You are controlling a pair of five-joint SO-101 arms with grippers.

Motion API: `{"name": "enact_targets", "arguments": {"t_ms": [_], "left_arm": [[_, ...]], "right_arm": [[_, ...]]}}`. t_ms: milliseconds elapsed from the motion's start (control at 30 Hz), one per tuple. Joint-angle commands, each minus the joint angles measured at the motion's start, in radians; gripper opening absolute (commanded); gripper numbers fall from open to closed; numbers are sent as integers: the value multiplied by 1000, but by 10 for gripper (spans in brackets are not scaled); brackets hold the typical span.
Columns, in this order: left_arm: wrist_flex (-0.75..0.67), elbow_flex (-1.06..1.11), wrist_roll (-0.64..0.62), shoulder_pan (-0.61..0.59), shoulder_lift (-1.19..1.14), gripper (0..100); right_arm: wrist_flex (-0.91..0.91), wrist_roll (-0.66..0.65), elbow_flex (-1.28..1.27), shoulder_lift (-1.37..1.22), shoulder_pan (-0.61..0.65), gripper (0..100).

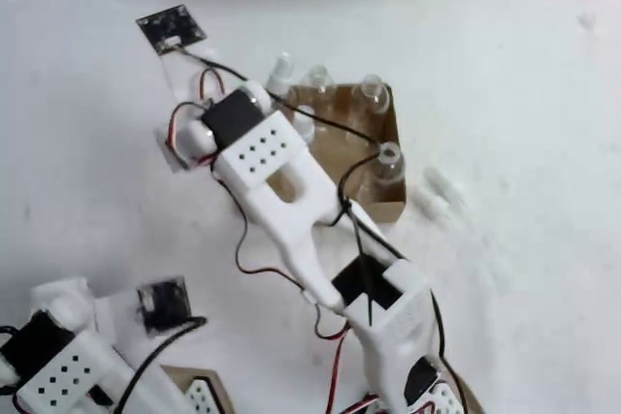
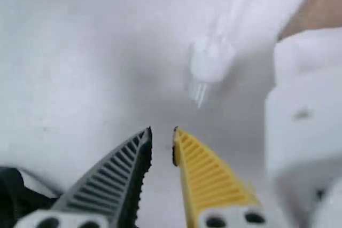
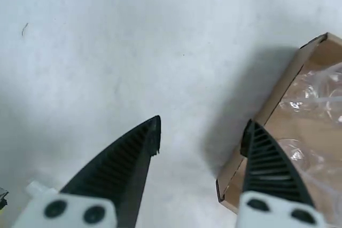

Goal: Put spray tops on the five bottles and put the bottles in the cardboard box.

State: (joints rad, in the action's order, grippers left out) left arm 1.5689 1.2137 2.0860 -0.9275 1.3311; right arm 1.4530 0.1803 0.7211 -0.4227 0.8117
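Several clear bottles (image 1: 371,92) stand upright in the cardboard box (image 1: 383,208), which sits near the middle of the white bench (image 1: 524,94). One more pale bottle neck shows at the box's far left corner; I cannot tell whether it is inside. I also cannot tell whether any bottle carries a top.

The right arm (image 1: 281,181) stretches from the near right across the left part of the box, its wrist out past the box's left side. In its wrist view the right end effector (image 3: 203,126) hangs over bare bench just beside the box wall (image 3: 278,110). Its two black fingers (image 3: 128,158) are spread wide with nothing between them. Clear bottles (image 3: 315,89) show inside the box.

The left arm (image 1: 68,366) is at the near left corner of the bench, well apart from the box. The left end effector (image 2: 162,132) has its grey and yellow fingers (image 2: 206,174) drawn close, a narrow gap left at the tips, holding nothing. One white spray top (image 2: 211,62) with its thin tube lies on the bench beyond those tips, apart from them.
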Motion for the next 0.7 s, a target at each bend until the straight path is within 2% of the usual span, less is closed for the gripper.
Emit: {"name": "enact_targets", "arguments": {"t_ms": [0, 167, 333, 400, 500, 567, 667], "left_arm": [[40, 25, 184, -18, -5, 87], [46, 37, 195, -10, -13, 88], [44, 37, 190, 54, -15, 88], [26, 43, 127, 77, -15, 87], [-126, 74, -140, 153, -13, 69], [-295, 89, -434, 211, -13, 68], [-591, 91, -970, 248, -13, 69]], "right_arm": [[7, 0, 29, 67, -16, 223], [5, 2, 34, 67, -16, 223], [-7, 2, 35, 65, -16, 223], [-8, 2, 35, 65, -16, 223], [-8, 2, 35, 65, -16, 223], [-8, 0, 35, 65, -18, 223], [-8, 0, 37, 65, -18, 223]]}}
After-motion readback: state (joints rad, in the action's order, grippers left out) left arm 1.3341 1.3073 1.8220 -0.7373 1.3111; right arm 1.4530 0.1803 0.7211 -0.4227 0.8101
